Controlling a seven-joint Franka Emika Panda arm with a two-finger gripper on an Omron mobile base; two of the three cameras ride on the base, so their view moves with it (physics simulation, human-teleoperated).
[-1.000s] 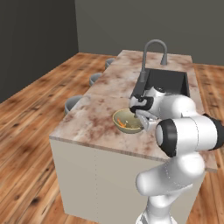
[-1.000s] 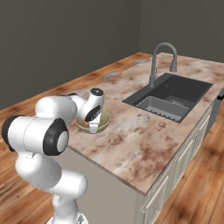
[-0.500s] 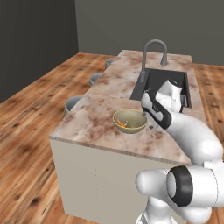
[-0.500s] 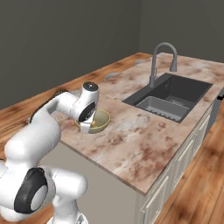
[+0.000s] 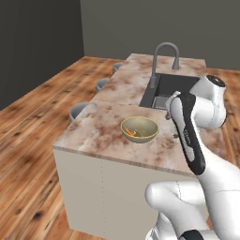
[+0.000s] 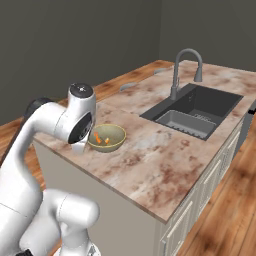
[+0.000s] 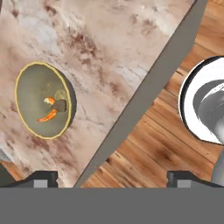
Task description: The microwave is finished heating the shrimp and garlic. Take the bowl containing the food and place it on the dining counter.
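The bowl (image 5: 139,129) stands upright on the dining counter (image 5: 98,133), set in from the near edge with bare stone on every side. One bowl, holding one shrimp (image 7: 47,115) and one garlic piece (image 7: 59,105), the two touching at the bowl's bottom. One sink (image 6: 197,111) and one tap (image 6: 185,65) lie farther along the counter, well apart from the bowl. Three grey stools (image 5: 78,111) line the counter's far long side in the left base view.

My gripper (image 7: 111,179) is up above the counter's near edge, well apart from the bowl. In the hand view my two fingertips (image 7: 42,178) stand wide apart with nothing between them; the counter edge runs diagonally across that view, wood floor (image 7: 148,148) beyond it.

Against half a second ago: my hand was just beside the bowl then; it has since drawn back and risen, and my arm has swung clear. The bowl has kept its place on the counter.
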